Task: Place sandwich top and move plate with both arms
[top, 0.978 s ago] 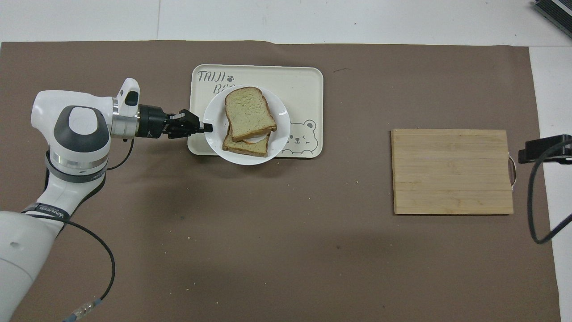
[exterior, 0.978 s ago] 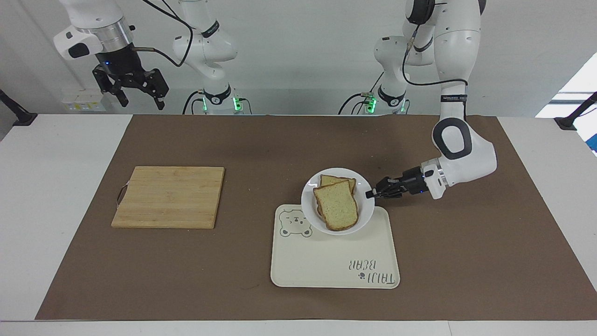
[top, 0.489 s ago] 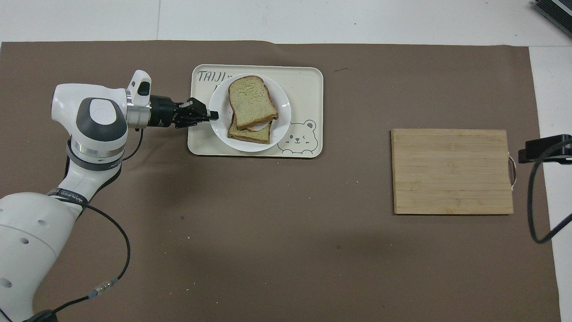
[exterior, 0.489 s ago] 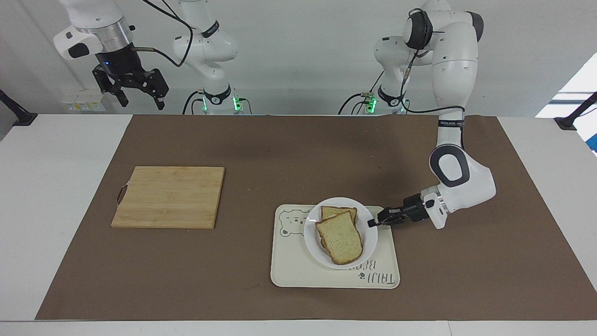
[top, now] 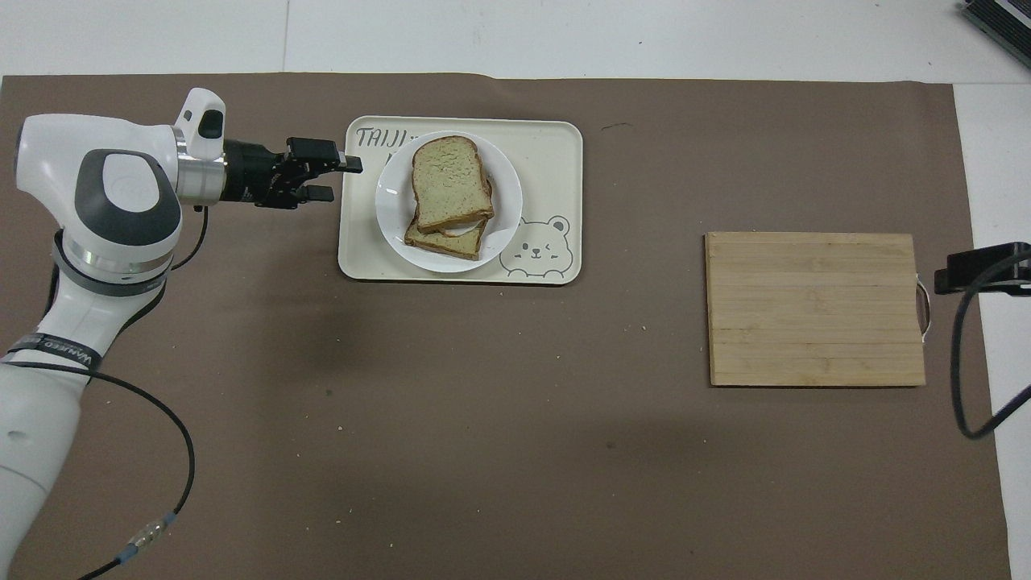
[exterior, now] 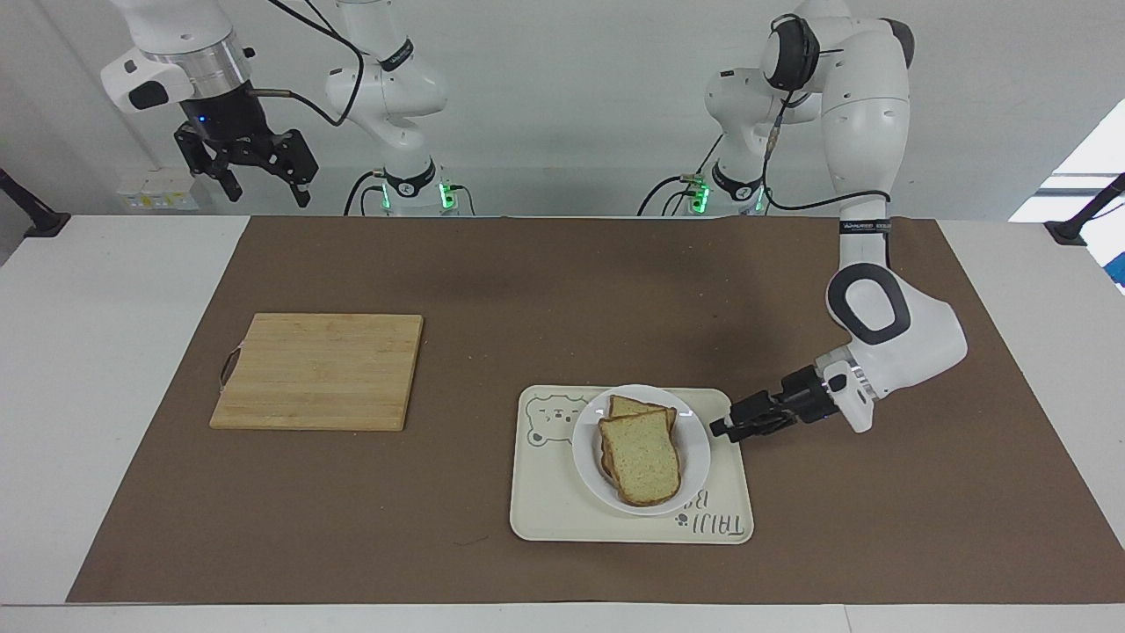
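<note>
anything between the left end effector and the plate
Only a bare strip of the tray separates the open left end effector from the plate; the overhead view shows this gap best.

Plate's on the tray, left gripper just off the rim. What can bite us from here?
1. The left gripper is raised above the tray edge, beside the plate; coming down crooked might clip the rim and shift the plate.
2. The sandwich top lies skewed on the lower slice, overhanging it; a bump could slide it off.
3. The right gripper waits raised near its base, little risk there.
</note>
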Available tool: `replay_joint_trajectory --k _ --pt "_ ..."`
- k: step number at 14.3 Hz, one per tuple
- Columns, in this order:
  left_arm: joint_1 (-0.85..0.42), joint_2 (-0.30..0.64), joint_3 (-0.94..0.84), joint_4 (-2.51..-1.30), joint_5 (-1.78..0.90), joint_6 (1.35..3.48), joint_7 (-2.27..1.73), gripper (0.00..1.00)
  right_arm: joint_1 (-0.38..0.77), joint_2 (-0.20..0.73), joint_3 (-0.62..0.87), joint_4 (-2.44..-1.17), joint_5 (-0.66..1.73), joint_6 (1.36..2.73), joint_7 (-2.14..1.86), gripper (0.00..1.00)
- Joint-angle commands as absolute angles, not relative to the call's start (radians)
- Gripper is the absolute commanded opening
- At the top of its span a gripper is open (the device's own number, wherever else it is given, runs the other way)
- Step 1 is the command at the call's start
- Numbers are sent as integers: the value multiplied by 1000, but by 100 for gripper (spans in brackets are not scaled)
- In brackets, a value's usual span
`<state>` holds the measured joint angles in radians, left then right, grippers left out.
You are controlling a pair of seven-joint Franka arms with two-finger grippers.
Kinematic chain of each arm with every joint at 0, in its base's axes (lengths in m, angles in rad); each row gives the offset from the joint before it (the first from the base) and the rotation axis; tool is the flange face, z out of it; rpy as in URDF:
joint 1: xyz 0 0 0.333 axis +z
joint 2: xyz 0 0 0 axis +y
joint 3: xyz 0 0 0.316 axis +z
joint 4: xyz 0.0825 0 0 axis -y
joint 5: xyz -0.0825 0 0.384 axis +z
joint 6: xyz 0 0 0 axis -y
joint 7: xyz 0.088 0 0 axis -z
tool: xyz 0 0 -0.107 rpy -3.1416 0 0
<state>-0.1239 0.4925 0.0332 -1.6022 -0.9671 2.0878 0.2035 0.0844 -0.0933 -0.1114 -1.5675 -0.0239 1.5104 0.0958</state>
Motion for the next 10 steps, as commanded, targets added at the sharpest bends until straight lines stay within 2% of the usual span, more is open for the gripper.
replay_joint_trajectory --k 1,5,10 --pt "-127 416 38 -1618 -782 2092 68 100 72 -107 -104 -1577 -21 1500 69 100" --pt "-124 307 44 -1618 -390 2047 -67 100 72 -107 -104 -1577 -21 1500 69 100" --pt "-118 160 46 -1614 -66 1814 -61 100 72 -107 -104 -1577 -21 1500 69 100"
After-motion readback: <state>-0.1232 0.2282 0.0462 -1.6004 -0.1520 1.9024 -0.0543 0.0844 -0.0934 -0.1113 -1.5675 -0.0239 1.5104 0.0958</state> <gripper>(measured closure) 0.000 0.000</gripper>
